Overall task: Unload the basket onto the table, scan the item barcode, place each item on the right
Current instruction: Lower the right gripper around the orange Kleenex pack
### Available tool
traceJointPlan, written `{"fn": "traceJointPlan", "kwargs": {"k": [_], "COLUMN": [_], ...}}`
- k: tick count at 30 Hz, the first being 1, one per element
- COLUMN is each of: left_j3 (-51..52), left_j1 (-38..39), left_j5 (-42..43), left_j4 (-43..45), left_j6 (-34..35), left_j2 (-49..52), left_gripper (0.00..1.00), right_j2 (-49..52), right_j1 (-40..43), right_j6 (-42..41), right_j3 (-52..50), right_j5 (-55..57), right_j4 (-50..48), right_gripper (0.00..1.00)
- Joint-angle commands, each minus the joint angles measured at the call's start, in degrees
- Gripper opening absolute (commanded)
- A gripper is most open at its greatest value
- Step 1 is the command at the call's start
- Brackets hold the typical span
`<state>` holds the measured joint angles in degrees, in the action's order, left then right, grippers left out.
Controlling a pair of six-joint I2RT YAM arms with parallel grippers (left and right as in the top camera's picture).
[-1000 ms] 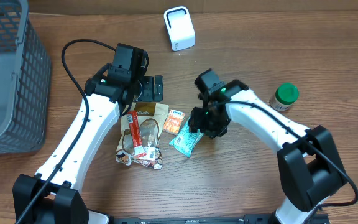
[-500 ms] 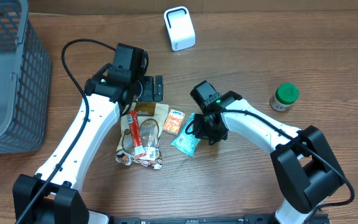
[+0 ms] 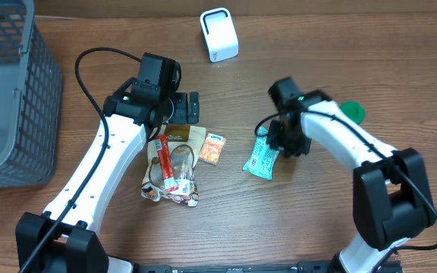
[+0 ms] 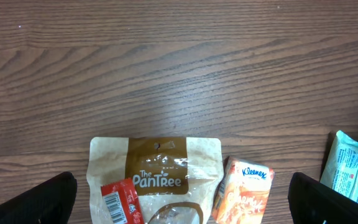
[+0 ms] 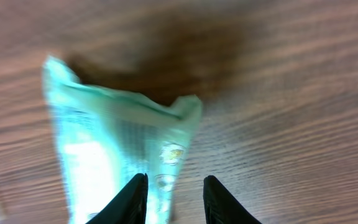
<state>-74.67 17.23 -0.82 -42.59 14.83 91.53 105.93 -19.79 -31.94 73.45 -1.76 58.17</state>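
Observation:
A teal packet [image 3: 262, 158] [image 5: 114, 149] lies under my right gripper [image 3: 283, 142] [image 5: 174, 200], right of the table's middle. The packet is blurred in the right wrist view and throws a shadow on the wood; no barcode is readable on it. The white scanner [image 3: 218, 34] stands at the back centre, well away from the packet. My left gripper [image 3: 182, 108] [image 4: 182, 205] hangs wide open above a brown PanTree pouch [image 4: 155, 177] and holds nothing.
On the pouch lies a red barcoded sachet [image 4: 120, 202], and beside the pouch an orange Kleenex pack [image 4: 244, 193]. A green-lidded jar [image 3: 353, 112] stands behind my right arm. A grey wire basket [image 3: 6, 91] fills the far left.
My right gripper moved the teal packet from beside the Kleenex pack to the right, away from the pile. The left arm has not moved.

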Motion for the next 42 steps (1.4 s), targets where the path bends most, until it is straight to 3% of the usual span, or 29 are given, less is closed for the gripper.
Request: {"fn": "traceJointPlan", "kwargs": {"k": [1,7,18,24,42], "left_j3": [-0.7,-0.7,-0.7,-0.7,-0.7], "left_j1": [0.04,0.04,0.04,0.04,0.04], "left_j5": [0.42,0.42,0.42,0.42,0.42], "left_j4": [-0.02,-0.02,-0.02,-0.02,-0.02], "left_j6": [0.61,0.61,0.61,0.61,0.59], "left_j2": [-0.46,-0.46,-0.46,-0.46,-0.46], "left_gripper": [1.0,1.0,1.0,1.0,1.0], "right_j2": [-0.46,-0.42,-0.37,-0.37,-0.31], "right_j1": [0.26,-2.43,-12.46,-14.36,-14.78], "right_j6": [3.5,3.48,-8.7,-10.27,-10.29], "right_j3": [5.92,5.95,-1.27,-4.94,-11.32], "right_j5": [-7.67,-18.53,-13.18,-12.66,-13.35], "right_j4": [0.72,-2.08,-20.48,-27.93,-37.53], "right_gripper": [0.31,0.32,0.29,0.04,0.04]}}
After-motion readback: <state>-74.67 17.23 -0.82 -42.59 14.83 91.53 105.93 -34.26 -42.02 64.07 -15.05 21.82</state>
